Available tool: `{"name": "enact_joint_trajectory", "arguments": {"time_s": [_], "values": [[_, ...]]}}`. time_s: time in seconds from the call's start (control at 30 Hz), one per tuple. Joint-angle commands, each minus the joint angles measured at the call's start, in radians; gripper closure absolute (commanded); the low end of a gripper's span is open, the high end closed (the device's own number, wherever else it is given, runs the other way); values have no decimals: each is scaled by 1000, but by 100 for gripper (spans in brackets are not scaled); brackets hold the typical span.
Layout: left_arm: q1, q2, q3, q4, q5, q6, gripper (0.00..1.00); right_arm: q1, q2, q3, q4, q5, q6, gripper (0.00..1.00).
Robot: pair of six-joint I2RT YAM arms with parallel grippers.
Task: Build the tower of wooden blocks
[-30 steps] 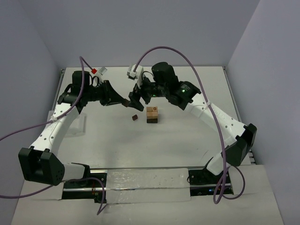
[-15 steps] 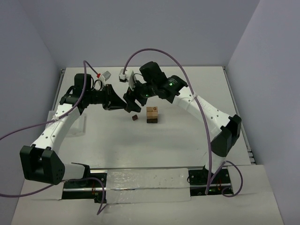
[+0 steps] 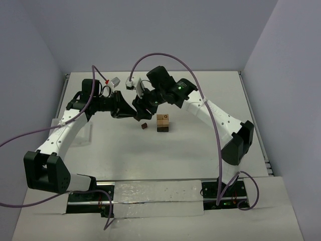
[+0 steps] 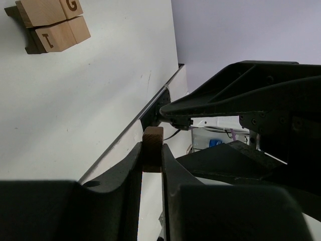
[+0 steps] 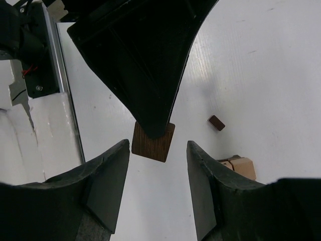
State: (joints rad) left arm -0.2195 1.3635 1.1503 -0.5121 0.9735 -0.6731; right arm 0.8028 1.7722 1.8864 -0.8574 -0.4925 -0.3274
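The wood block tower [image 3: 162, 122] is a short stack of light tan lettered blocks on a dark base near the table's middle, also seen in the left wrist view [image 4: 50, 25]. My left gripper [image 4: 151, 156] is shut on a dark brown block [image 4: 152, 148], holding it in the air. My right gripper [image 5: 158, 148] faces it tip to tip, and its open jaws straddle that dark block [image 5: 153, 142] with a gap on each side. A small dark brown block [image 3: 144, 126] lies on the table just left of the tower and also shows in the right wrist view [image 5: 216, 122].
Both arms meet above the table's middle back, left of the tower, and their purple cables arch overhead. A metal rail [image 5: 52, 65] runs along the table's edge. A pale strip [image 3: 155, 193] lies along the near edge between the arm bases.
The right gripper moved down at the left gripper's tip, and its jaws narrowed around the held dark block. The left gripper kept its grip and shifted slightly right.
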Motion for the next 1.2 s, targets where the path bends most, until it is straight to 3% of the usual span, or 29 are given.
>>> {"name": "enact_joint_trajectory", "arguments": {"time_s": [0.0, 0.5, 0.83, 1.03, 1.17], "values": [[5, 5, 9, 23, 16, -1, 100, 6, 20, 68, -45, -25, -7, 43], [5, -6, -20, 53, 24, -22, 100, 4, 46, 78, -39, -1, 14, 44], [5, -3, -17, 53, 21, -20, 100, 6, 49, 85, -45, 9, 13, 63], [5, 3, -17, 60, 24, -24, 100, 9, 52, 77, -57, 14, 5, 60], [5, 4, -17, 65, 25, -29, 100, 9, 59, 86, -68, 17, 5, 53]]}}
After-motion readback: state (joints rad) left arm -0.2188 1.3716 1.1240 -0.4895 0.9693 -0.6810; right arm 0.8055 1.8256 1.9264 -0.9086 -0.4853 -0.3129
